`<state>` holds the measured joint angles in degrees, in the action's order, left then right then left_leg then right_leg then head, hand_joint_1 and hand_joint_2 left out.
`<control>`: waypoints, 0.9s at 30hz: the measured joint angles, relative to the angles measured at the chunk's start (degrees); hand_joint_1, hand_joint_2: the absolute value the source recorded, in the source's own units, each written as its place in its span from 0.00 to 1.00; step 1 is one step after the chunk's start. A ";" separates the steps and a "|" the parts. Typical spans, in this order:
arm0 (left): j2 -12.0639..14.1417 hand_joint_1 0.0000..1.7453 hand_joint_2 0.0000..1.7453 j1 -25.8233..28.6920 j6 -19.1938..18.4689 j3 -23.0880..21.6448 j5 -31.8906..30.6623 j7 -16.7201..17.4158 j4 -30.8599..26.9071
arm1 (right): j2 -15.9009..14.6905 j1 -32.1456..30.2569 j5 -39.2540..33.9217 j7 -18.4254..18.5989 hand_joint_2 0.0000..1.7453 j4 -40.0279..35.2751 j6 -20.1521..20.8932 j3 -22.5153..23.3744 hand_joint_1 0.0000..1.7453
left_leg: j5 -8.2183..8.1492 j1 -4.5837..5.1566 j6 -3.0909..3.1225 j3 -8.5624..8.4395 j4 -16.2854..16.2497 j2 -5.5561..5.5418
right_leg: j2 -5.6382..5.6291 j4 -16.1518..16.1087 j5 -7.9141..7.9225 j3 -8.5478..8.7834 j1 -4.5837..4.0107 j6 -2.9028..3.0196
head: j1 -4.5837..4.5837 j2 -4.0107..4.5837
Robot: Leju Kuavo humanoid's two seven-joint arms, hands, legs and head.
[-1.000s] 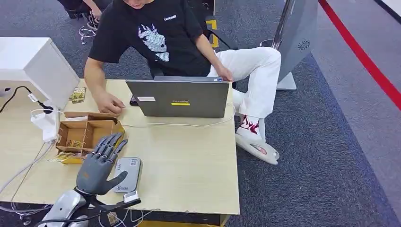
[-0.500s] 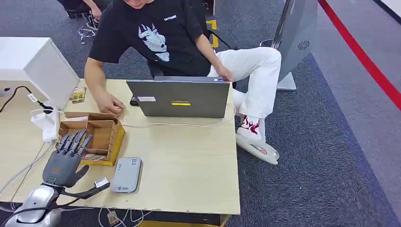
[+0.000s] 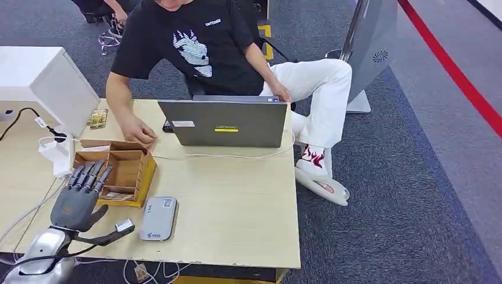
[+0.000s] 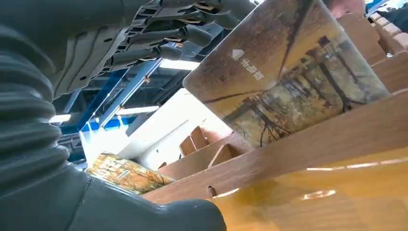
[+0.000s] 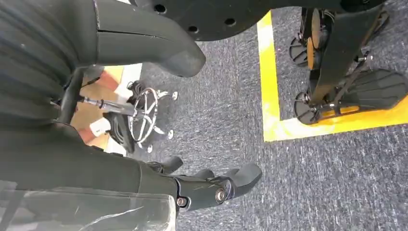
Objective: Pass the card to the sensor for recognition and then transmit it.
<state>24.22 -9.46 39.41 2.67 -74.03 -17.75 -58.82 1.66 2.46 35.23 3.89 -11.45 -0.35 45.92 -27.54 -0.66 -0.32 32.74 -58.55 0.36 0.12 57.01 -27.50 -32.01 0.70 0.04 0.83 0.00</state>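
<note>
The left wrist view shows a card (image 4: 288, 82) leaning inside the wooden box (image 4: 308, 144); in the head view's lower left, the left hand (image 3: 77, 198) hovers there, fingers spread, holding nothing.

Your head view looks down over the table (image 3: 237, 207). Left wrist sits close under the wooden box (image 4: 308, 149), probably the same box lower left in head view. Right wrist faces carpet (image 5: 231, 110).

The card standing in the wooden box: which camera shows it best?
The left wrist view: the card stands large there, its tree picture and printed characters plain, leaning in the wooden box. The head view gives the box with the left hand reaching over it; the right wrist view looks at carpet.
</note>
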 joint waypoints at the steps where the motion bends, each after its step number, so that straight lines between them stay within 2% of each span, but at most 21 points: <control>1: -0.22 0.00 1.00 -0.10 0.00 0.28 0.00 -0.15 0.15 | 0.00 0.03 0.02 0.18 1.00 0.00 0.00 0.02 0.00 | 0.00 0.00 0.00 0.00 0.00 0.00 | 0.00 0.00 0.00 0.00 0.00 0.00 | -0.02 0.02; 9: -1.92 0.00 1.00 -0.81 0.00 0.59 0.98 -2.56 1.55 | 0.00 0.15 0.35 0.24 1.00 0.00 0.00 0.13 0.00 | 0.00 0.00 0.00 0.00 0.00 0.00 | 0.00 0.00 0.00 -0.01 0.00 0.00 | -0.02 0.02; 13: -3.04 0.00 1.00 -1.08 0.00 0.57 4.72 -4.46 2.10 | 0.00 0.17 0.74 0.24 1.00 0.00 0.18 0.31 0.00 | 0.00 0.00 0.00 0.00 0.00 0.00 | 0.00 0.00 0.00 -0.01 0.00 0.00 | 0.00 0.02; 20: -4.48 0.00 1.00 -1.46 0.00 0.55 5.33 -4.87 3.17 | 0.00 0.17 0.79 0.24 1.00 0.00 0.15 0.77 0.00 | 0.00 0.00 0.00 0.00 0.00 0.00 | 0.00 0.00 0.00 -0.01 0.00 0.00 | 0.00 0.00; 27: -4.87 0.00 1.00 -1.71 0.00 0.39 6.16 -4.44 3.58 | 0.00 0.19 1.05 0.24 1.00 0.00 0.15 1.07 0.00 | 0.00 0.00 0.00 0.00 0.00 0.01 | -0.01 0.00 0.00 -0.01 0.00 0.00 | 0.00 0.02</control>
<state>19.34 -11.17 39.41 3.06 -67.87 -22.18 -55.23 1.66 2.65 36.28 4.13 -11.45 -0.20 46.99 -27.54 -0.67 -0.32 32.74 -58.56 0.37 0.11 57.00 -27.50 -32.02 0.70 0.04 0.83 0.02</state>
